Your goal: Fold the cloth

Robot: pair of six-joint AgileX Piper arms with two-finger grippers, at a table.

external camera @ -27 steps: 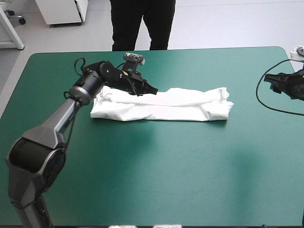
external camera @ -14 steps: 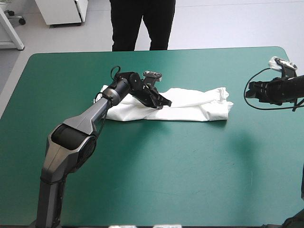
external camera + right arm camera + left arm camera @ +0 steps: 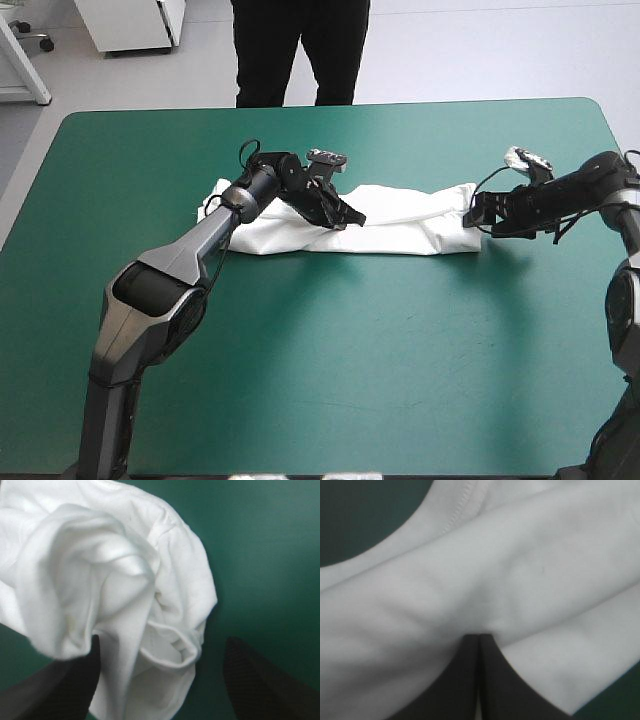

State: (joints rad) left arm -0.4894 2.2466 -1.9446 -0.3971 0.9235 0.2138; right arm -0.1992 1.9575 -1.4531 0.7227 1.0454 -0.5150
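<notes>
The right claw (image 3: 473,217) has reached the T-shirt's (image 3: 400,228) right end, fingers spread astride it. The folded T-shirt lies toward the worktop's (image 3: 350,350) far edge, partly hidden by the left arm (image 3: 190,250); left claw (image 3: 356,217) rests closed against its fold.

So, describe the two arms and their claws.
The left arm and right arm are built of smooth grey tapered links and black rounded joints. The left claw and right claw each have two broad, black, fin-shaped fingers.
</notes>
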